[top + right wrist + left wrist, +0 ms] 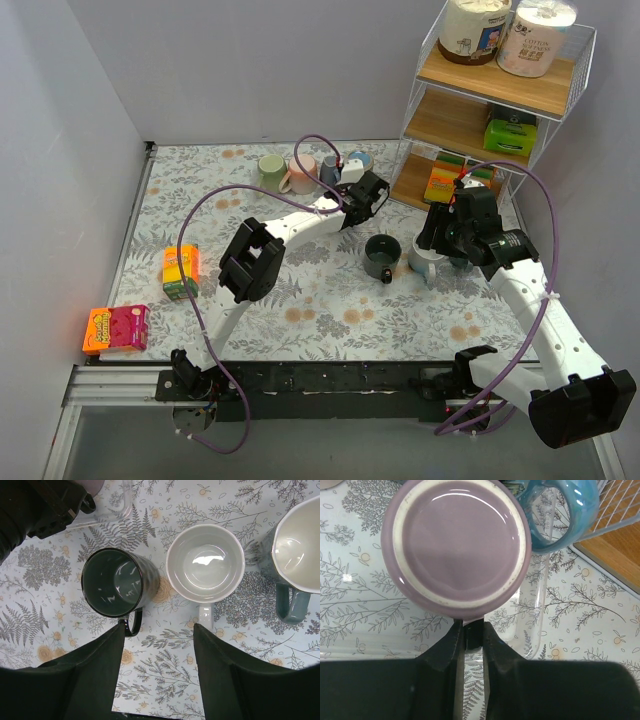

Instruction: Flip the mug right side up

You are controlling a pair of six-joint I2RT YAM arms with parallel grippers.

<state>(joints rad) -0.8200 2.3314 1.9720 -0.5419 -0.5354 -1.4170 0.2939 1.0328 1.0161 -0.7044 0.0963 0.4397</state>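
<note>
A purple mug (455,545) stands upside down in a clear plastic tray, its flat base facing up in the left wrist view. My left gripper (472,630) is shut on a dark piece at the mug's near side, apparently its handle. In the top view the left gripper (365,195) sits at the back middle and hides that mug. My right gripper (159,627) is open and empty, hovering just in front of an upright dark mug (117,582) and an upright white mug (205,562). In the top view the right gripper (450,235) is beside the shelf.
A blue mug (560,510) lies right beside the purple mug. A teal mug (295,550) stands right of the white one. Pink (303,172) and green (270,165) mugs stand at the back. A wire shelf (500,100) is at back right, boxes (180,272) on the left.
</note>
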